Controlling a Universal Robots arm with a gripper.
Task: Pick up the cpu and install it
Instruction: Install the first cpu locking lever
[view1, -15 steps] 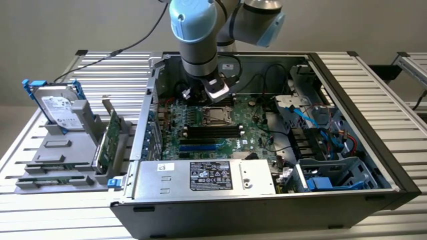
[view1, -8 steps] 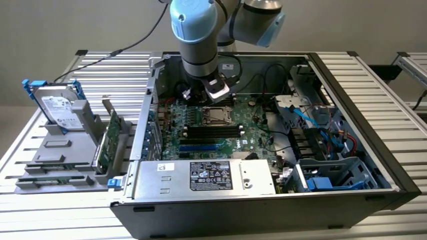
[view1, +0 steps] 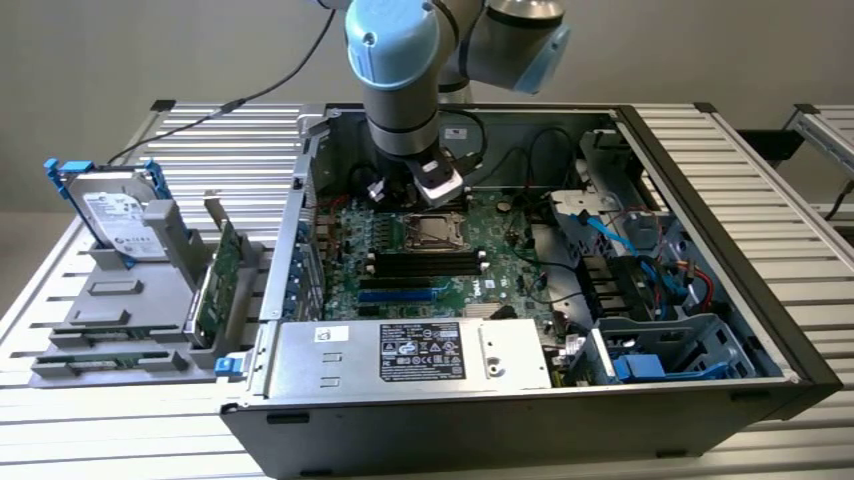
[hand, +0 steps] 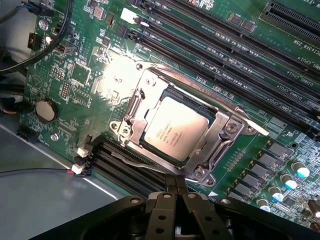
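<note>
Print on the cpu lid is way too tiny to read; the arm runs off the exterior view's top.

Hard white glare is washing out a patch of the green circuit board beside the silver metal socket frame in the wrist view; softer, even light is spreading over the ribbed aluminium bench.

Slatted aluminium table; plain grey backdrop behind.

Lab bench, opened computer case
</note>
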